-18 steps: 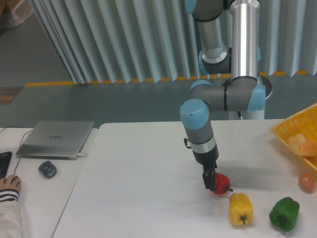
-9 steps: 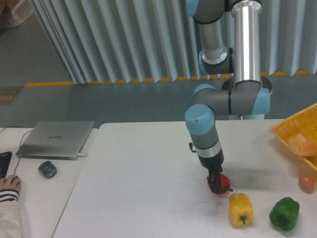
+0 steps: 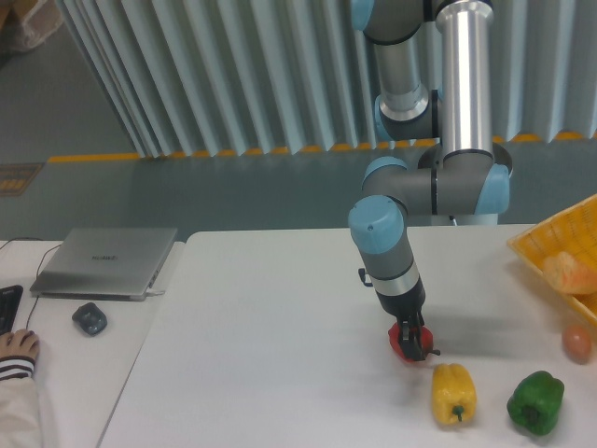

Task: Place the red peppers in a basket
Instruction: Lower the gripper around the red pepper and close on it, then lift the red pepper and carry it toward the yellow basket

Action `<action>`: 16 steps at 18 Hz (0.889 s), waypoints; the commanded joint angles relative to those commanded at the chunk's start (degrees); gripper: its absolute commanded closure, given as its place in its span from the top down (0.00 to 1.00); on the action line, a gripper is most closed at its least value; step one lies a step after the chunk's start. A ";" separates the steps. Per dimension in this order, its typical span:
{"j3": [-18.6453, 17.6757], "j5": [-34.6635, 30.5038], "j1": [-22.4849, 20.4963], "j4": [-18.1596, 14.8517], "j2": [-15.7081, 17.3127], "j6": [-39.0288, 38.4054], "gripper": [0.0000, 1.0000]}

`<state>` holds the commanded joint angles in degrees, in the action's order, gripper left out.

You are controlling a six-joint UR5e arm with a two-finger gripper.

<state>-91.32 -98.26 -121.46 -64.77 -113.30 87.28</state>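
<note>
Gripper [image 3: 411,341] sits straight down on the red pepper [image 3: 410,343] – fingers either side of it, though whether they have closed on it I cannot tell. Pepper rests on the counter [image 3: 270,327]; the basket [image 3: 550,245] lies well off to the gripper's left – up and away.

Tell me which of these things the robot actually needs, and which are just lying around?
Needed: red pepper, yellow basket, gripper.
Lying around: yellow pepper, green pepper, egg-like thing, laptop, mouse.
</note>
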 joint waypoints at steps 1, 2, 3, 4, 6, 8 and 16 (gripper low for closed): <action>0.44 0.18 -0.53 -1.31 0.44 0.00 0.40; 0.61 0.53 -0.88 -2.11 0.88 0.09 0.40; 0.62 0.96 -1.41 -2.29 1.32 0.17 0.40; 1.23 2.27 -2.11 -2.38 2.11 0.18 0.40; 3.50 4.82 -4.21 -5.44 3.16 0.52 0.40; 5.88 6.85 -6.06 -9.57 4.13 0.70 0.40; 6.77 8.78 -11.42 -15.30 7.47 7.11 0.40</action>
<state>-84.55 -89.48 -132.88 -80.06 -105.82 94.38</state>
